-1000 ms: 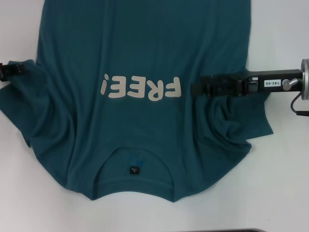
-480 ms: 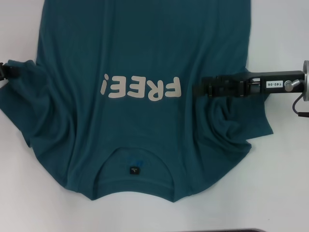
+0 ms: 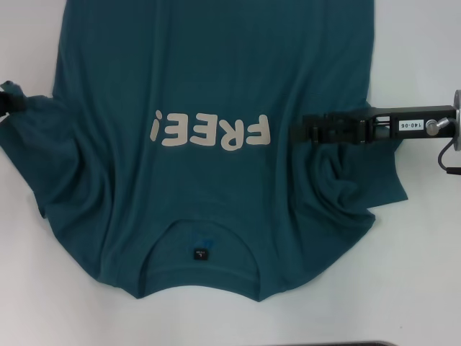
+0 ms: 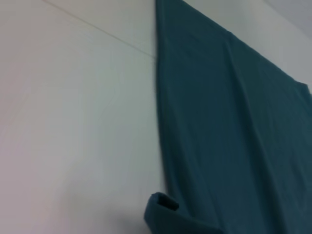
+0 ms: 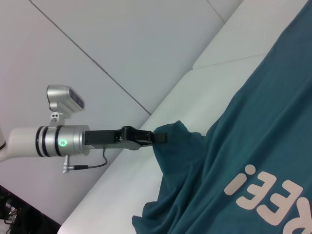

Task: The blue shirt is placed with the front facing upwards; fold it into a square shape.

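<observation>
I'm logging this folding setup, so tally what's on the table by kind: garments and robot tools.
Garments: 1, the blue shirt
Robot tools: 2, the left tool gripping a sleeve, the right tool over the other sleeve
Total: 3

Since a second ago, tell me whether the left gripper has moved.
Yes. In the head view the left gripper has slid outward toward the frame's left edge, pulling the shirt sleeve with it, away from the FREE! lettering, which stays put.
</observation>
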Motion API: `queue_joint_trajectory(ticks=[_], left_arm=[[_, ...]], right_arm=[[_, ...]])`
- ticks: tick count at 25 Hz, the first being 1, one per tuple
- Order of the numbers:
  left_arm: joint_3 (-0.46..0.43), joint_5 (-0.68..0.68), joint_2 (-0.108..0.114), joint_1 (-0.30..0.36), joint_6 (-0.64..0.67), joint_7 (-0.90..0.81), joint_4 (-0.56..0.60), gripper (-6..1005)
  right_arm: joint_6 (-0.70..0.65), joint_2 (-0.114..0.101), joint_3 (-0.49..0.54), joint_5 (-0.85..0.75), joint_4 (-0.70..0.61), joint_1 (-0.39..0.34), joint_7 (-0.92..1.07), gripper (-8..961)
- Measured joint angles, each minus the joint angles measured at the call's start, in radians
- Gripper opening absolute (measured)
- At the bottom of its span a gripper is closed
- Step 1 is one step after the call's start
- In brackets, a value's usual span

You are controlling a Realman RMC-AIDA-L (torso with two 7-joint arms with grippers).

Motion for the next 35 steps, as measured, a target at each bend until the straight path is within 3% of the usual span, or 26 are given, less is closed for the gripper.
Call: queue_joint_trajectory(ticks=[11, 17, 20, 25, 35], left_arm=[[0.009, 0.003, -0.07, -0.001, 0.094, -0.143, -0.103, 33], [0.012, 0.001, -0.079, -0.013, 0.13, -0.182, -0.137, 34], [0.01, 0.005, -0.066, -0.013, 0.136, -0.197, -0.158, 35], [-0.017, 0.027, -0.015, -0.004, 0.132, -0.218, -0.162, 37], [-0.056, 0.149, 0.032, -0.071, 0.128, -0.22, -0.166, 39]], right_arm=[[0.003, 0.0, 0.0, -0.005, 0.0, -0.004, 0.001, 910], [0.003, 0.0, 0.0, -0.004, 0.0, -0.005, 0.001, 909], [0.003, 0.0, 0.0, -0.003, -0.001, -0.005, 0.001, 908], [0.003, -0.001, 0.0, -0.002, -0.001, -0.011, 0.001, 907], [0.002, -0.001, 0.0, 0.0, -0.001, -0.013, 0.001, 905]])
